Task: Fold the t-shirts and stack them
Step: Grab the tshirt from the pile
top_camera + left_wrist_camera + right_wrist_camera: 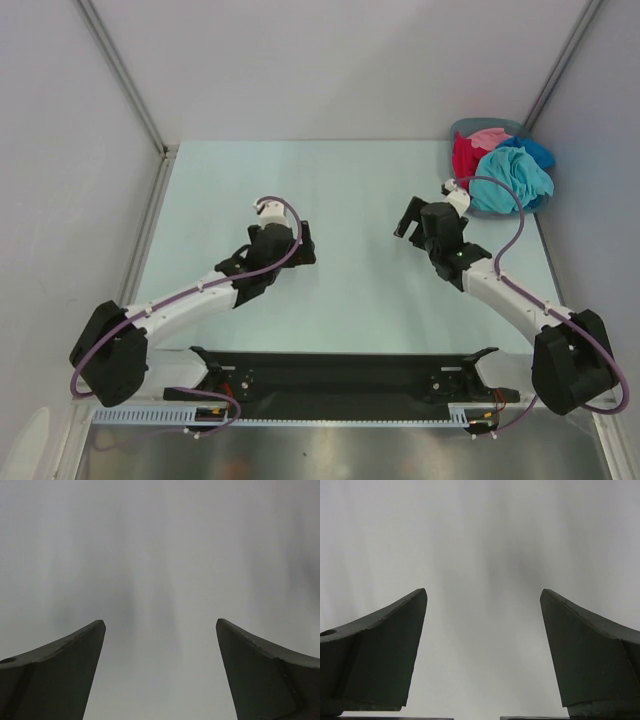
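Note:
Several t-shirts lie heaped in a grey-blue basket (pixel 462 130) at the table's far right corner: a teal one (pixel 512 180) on top, a crimson one (pixel 466 160), a pale pink one (pixel 490 136) and a bright blue one (pixel 535 150). My left gripper (pixel 302 243) hangs open and empty over the pale table, left of centre. My right gripper (pixel 409 218) hangs open and empty right of centre, just left of the basket. Both wrist views show only spread fingers, the left gripper (pixel 160 625) and the right gripper (pixel 484 595), over bare table.
The pale green table (pixel 350 190) is bounded by grey walls on the left, back and right. A black rail (pixel 340 375) with the arm bases runs along the near edge.

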`<action>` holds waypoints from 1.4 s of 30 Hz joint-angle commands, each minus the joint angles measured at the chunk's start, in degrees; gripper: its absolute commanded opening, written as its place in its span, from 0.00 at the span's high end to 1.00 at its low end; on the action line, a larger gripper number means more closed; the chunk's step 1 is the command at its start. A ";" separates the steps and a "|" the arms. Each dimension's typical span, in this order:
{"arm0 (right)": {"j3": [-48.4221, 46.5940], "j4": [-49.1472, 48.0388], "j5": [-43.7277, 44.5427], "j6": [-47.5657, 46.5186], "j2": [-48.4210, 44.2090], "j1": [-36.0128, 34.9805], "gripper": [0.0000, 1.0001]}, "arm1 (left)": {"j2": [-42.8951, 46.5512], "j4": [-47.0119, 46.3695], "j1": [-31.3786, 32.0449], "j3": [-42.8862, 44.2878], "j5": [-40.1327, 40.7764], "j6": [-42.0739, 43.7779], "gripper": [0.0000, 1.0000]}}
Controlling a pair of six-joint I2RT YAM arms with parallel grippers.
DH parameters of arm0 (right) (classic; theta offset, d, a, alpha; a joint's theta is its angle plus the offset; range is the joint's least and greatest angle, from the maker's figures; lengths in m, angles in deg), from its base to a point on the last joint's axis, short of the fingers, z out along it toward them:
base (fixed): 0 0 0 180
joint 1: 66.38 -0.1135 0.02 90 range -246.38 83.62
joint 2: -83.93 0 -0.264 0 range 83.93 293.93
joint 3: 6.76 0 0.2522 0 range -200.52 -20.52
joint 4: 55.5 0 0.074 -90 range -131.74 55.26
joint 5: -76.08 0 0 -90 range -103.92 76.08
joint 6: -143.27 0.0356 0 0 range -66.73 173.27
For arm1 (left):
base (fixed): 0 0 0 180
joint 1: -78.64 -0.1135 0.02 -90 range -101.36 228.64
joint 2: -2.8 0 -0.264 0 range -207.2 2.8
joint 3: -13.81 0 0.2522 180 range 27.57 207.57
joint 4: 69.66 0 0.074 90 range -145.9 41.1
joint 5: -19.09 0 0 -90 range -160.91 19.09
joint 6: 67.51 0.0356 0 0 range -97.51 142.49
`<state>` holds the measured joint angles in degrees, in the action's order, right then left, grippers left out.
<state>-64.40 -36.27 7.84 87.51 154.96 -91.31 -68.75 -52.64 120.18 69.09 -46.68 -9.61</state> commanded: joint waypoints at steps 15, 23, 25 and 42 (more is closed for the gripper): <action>-0.07 -1.35 5.65 -6.99 -1.94 -0.56 0.00 | 3.08 -2.48 -0.05 -2.32 -2.87 -2.71 0.00; -12.44 6.91 17.96 -7.17 2.35 8.74 0.00 | 2.82 -5.99 0.47 -4.08 -4.72 -3.94 0.00; -18.77 9.81 17.18 -6.12 5.34 14.78 0.00 | 2.47 -6.17 0.47 -3.03 -4.89 -3.85 0.00; -41.38 11.93 3.56 -6.38 26.44 31.60 0.01 | 4.58 -12.40 1.70 -8.38 -8.41 -6.05 0.00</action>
<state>-103.09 -25.34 14.53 81.67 181.08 -60.80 -65.89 -61.92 121.64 62.10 -54.53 -14.18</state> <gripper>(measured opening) 0.991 0.996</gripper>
